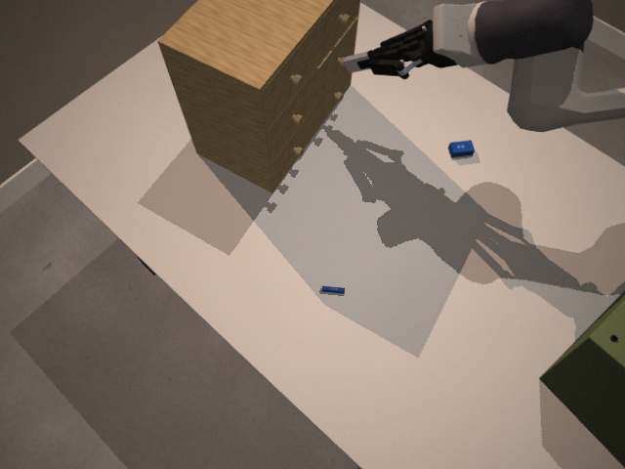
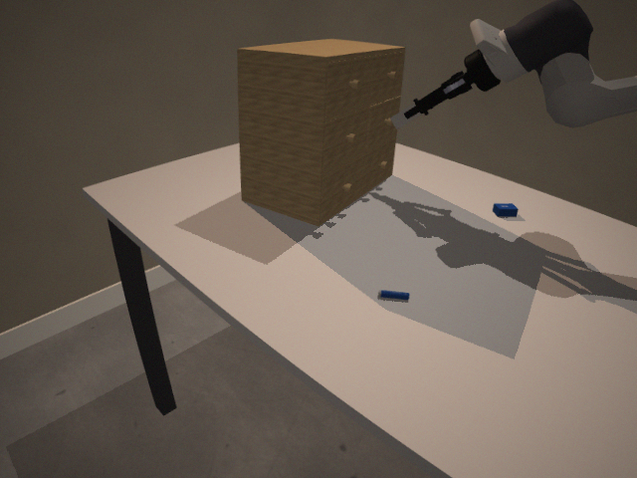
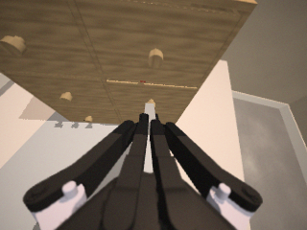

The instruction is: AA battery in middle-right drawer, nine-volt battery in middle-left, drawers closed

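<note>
AA battery (image 1: 332,289): small blue cylinder lying flat on the counter (image 1: 383,404), near side, well apart from the chest. Pale marking along its side, too small to read

Nine-volt battery (image 1: 460,148): blue rectangular block, flat on the counter to the right, well apart from the AA. Two pale specks on its top face; no writing legible

Small chest (image 1: 252,40): boxy, light wood-grain top, darker grain on sides and front. Six drawer fronts in three rows, each with a small pale knob. Right drawer of the middle row (image 2: 384,128) stands a sliver proud; a thin pale strip of its top edge shows in the wrist view, with a tiny red speck on it that cannot be identified. Drawer insides hidden

Gripper (image 1: 353,63): black linkages, pale tips, fingers closed fully together with nothing between them. Tips sit at that drawer's knob (image 3: 151,102); actual contact hard to judge

Arm: white and dark grey, cut off at the frame's right edge. Olive-green box (image 1: 596,383) at the near right corner, only partly in frame. Counter is a smooth off-white slab; one dark leg (image 2: 138,314) visible, the others hidden
</note>
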Available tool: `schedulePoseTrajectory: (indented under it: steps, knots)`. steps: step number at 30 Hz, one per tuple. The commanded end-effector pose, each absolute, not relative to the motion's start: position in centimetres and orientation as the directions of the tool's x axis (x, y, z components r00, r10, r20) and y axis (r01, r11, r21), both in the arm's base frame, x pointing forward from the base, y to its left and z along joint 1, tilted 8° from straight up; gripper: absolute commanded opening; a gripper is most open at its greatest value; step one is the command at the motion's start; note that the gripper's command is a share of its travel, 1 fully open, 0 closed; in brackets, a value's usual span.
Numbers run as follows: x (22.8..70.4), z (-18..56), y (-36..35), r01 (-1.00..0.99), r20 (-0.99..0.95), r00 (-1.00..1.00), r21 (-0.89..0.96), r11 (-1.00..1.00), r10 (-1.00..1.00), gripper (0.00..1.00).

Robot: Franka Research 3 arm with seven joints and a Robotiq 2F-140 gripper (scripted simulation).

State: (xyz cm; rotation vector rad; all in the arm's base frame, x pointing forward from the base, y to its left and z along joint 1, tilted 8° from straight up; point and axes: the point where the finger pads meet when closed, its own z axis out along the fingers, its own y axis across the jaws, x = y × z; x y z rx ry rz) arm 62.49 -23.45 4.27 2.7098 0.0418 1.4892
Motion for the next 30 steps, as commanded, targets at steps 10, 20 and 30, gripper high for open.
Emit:
schedulePoseTrajectory:
  steps: [10,20,30]
  knots:
    - [62.59,4.21,-23.55,-0.008,0.842,0.539,0.048,-0.999,0.036,0.0]
    - [62.59,4.21,-23.55,-0.008,0.842,0.539,0.048,-0.999,0.036,0.0]
    - [62.59,4.21,-23.55,-0.008,0.842,0.539,0.048,-0.999,0.036,0.0]
